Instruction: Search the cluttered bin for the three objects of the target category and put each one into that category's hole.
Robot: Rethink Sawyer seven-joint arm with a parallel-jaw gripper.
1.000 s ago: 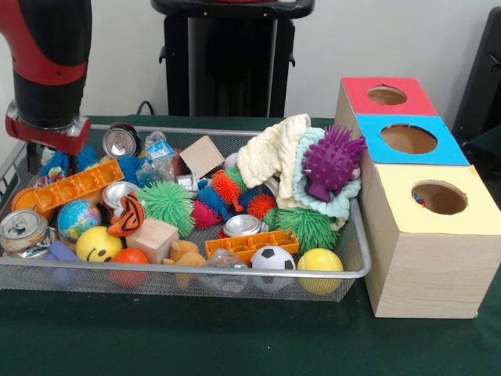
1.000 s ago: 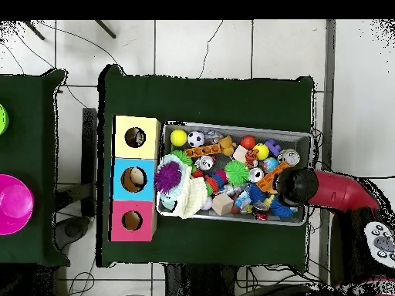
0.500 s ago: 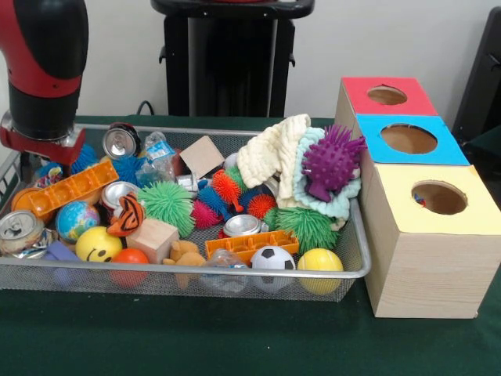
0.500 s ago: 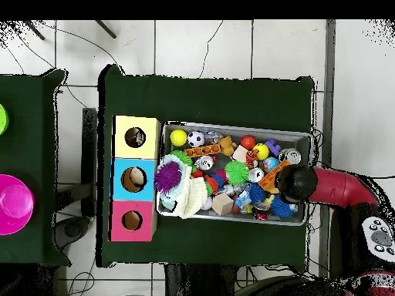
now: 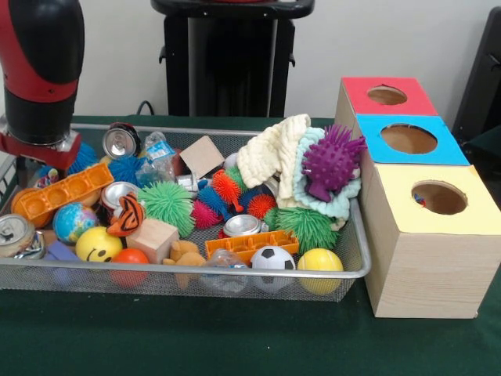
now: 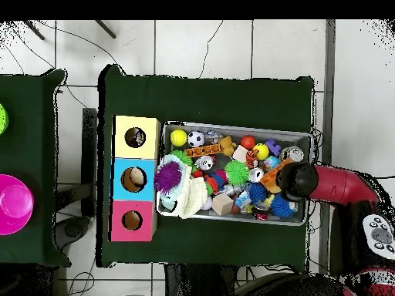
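We see a green-clothed table [image 5: 235, 345] on pale floor tiles [image 6: 200, 46], the gripper's [image 5: 35, 153] state untellable.

Silver wire-mesh bin [image 5: 356, 270] [image 6: 236, 128] heaped with toys. Crumpled clear-and-blue wrapper [image 5: 159, 159] near far rim. Yellow-surround hole [image 5: 439, 197] [image 6: 135, 137] just beside, on pale wooden box.

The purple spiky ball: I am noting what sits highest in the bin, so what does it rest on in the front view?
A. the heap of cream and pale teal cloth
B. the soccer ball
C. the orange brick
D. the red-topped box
A: the purple spiky ball sits atop the cream and pale teal cloth heaped at the end of the wire mesh bin nearest the boxes.
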